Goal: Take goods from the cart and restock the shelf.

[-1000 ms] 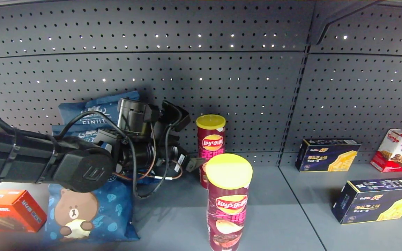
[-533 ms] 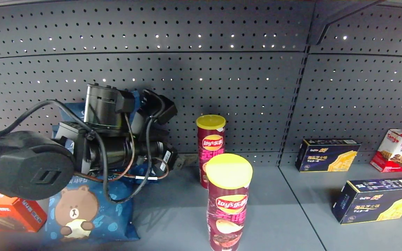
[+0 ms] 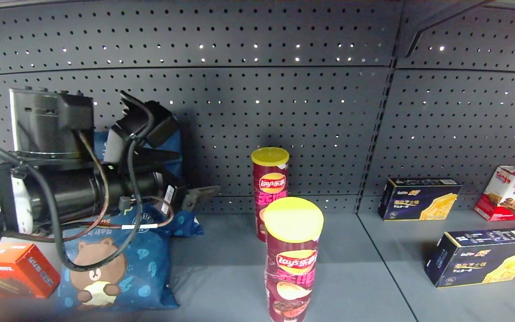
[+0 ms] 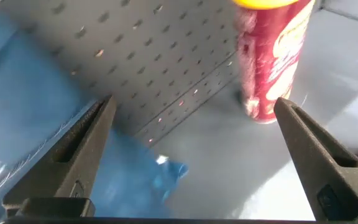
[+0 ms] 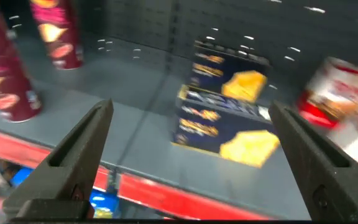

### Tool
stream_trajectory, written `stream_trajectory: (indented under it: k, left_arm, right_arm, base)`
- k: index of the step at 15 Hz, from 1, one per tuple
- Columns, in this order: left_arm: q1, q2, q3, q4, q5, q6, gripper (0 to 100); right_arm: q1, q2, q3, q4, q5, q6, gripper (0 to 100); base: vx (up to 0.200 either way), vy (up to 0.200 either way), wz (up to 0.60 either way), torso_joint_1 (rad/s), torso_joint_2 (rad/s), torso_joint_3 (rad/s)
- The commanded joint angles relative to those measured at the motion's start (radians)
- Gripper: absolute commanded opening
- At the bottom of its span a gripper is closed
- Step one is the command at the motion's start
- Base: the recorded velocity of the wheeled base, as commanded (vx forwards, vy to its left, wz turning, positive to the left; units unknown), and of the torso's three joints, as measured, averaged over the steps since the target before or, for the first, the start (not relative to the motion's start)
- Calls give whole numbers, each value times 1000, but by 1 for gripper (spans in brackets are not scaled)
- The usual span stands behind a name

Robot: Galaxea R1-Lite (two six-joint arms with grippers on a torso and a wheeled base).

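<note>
nearest us, the right pincer (image 5: 191, 162) hangs just outside the red front lip (image 5: 166, 193) of the shelf (image 3: 221, 268). its fingers are spread wide with nothing between them. straight ahead of its tips two dark blue boxes (image 5: 222, 130) stand on their long edges, one behind the other, printed faces turned outward so a shopper can read them. a red and white box (image 5: 340, 93) sits beyond them.

the left pincer (image 4: 194, 155) is inside the shelf, low over its floor, also spread apart and empty. under its arm a blue bear bag (image 3: 114, 268) lies flat, with an orange box (image 3: 11, 270) just beside that bag on the side away from the tips. more blue bags (image 3: 168, 143) lean up behind the arm against the pegboard wall (image 3: 284, 112), which keeps them from slumping.

ahead of the left pincer's tips, near but apart, stand the chip cans. the front can (image 3: 292, 259) is upright towards the shelf edge, and the back can (image 3: 270, 188) is upright close to the wall. they line up front to back with lids up and labels out, the way a row is faced.

we judge these cans as stocked. with both pincers holding nothing, the next goods would have to come from the cart. the left arm needs to steer clear of the tall cans, which look easy to tip.
</note>
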Motion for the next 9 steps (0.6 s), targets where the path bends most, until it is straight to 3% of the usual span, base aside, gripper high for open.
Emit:
stream_trajectory:
  k: [1,3,9]
  left_arm:
    - [17,-71,59,-22,-2,-1,100]
    - [28,-73,97,-85,-5,-1,100]
    - [26,-70,98,-91,-11,-2,100]
  right_arm:
    - [94,150,-9,-57,-3,-3,100]
    - [209,299,9,-207,-47,0,100]
    - [421,643,109,-540,-152,10,100]
  base:
    - [0,0,0,0,0,0]
    - [0,0,0,0,0,0]
    - [0,0,0,0,0,0]
